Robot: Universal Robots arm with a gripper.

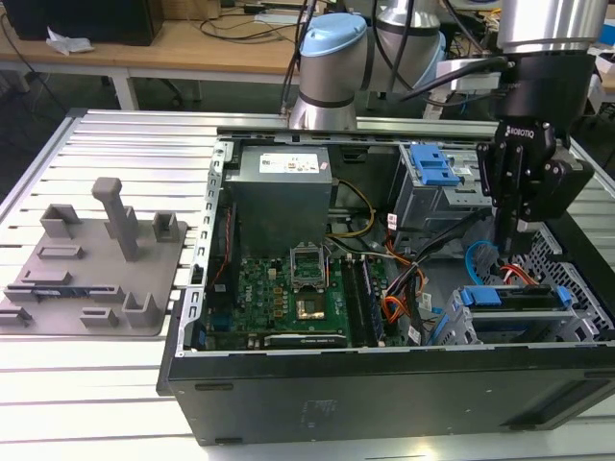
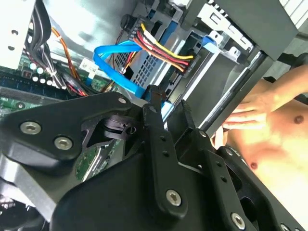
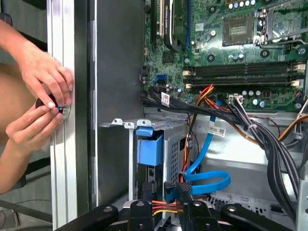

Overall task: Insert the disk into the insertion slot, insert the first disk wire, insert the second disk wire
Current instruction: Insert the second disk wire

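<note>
– Jaws?
– About half open: gripper (image 3: 166, 195) seems to pinch the second wire (image 3: 207, 179) at its plug.
– Disk?
– Disk (image 1: 509, 296) sits in slot (image 1: 456, 325), exterior view's right. First wire (image 2: 163, 48) looks plugged. Last step, likely; plug must meet socket squarely.

White brand lettering on the black body of the gripper (image 1: 506, 252), at the exterior view's right; a maker's name, left untranscribed. White printed label (image 1: 282, 164) on the grey power supply (image 1: 279, 206), at the far side of the computer case (image 1: 384, 394); several lines of print, too fine to read. In the first wrist view, white paper tag (image 3: 165, 99) on the black cable bundle (image 3: 192, 108) and second white tag (image 3: 217, 131) just beside the light blue cable (image 3: 211, 174); dark characters, not readable. Fine white markings printed across the green motherboard (image 3: 231, 48); not readable either.
</note>
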